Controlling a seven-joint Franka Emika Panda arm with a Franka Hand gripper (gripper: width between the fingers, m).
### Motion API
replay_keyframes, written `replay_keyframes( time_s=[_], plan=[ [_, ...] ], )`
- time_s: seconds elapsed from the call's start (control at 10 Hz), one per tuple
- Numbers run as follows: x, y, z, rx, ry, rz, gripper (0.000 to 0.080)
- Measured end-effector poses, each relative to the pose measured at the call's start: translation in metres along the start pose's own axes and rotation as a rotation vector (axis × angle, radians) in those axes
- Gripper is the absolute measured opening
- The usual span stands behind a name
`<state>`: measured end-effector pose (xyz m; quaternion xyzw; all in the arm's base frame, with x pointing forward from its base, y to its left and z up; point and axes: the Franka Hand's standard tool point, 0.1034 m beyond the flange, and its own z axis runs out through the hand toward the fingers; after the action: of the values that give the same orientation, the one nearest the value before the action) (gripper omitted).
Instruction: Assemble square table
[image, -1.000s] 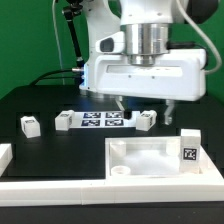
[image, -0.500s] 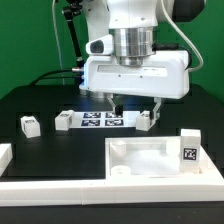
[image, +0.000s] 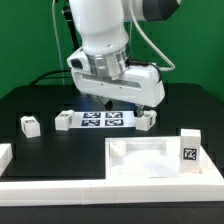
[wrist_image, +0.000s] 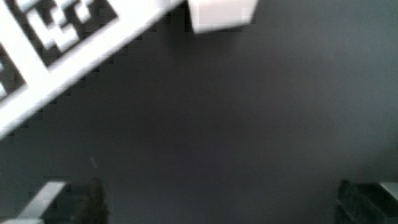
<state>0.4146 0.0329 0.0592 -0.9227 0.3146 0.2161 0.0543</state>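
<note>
Work surface is a matte black table (image: 40, 100) with a plain green wall (image: 30, 40) behind its far edge. A flat white marker board (image: 100, 120) lies mid-table. Three small white tagged block legs sit in a rough row with it. One leg (image: 29, 125) is off toward the table edge on the exterior view's left, one (image: 65, 120) is just beside the board's end on that side, and one (image: 147, 120) is just beside its other end. The white plastic square tabletop with a raised rim (image: 150, 165) lies flat toward the near corner on the exterior view's right. An upright white tagged block (image: 188, 152) stands at its side there; joined or loose, cannot tell. A long white rail (image: 90, 190) runs along the near edge. The white arm's two-finger gripper (image: 122, 106) hangs tilted above the marker board, holding nothing. The wrist view, which is blurred, shows the dark fingers (wrist_image: 63, 200) standing wide apart with bare black table between them. It also catches the board (wrist_image: 54, 55) as a slanted strip and one white block (wrist_image: 222, 12) near it. The tabletop, rail and wall show in the exterior view only.
</note>
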Motion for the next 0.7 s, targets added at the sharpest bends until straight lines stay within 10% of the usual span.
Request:
replay_keyframes(
  time_s=[0.7],
  plan=[
    [-0.006,-0.007,0.010,-0.088,-0.235,-0.071,0.0649]
  ],
)
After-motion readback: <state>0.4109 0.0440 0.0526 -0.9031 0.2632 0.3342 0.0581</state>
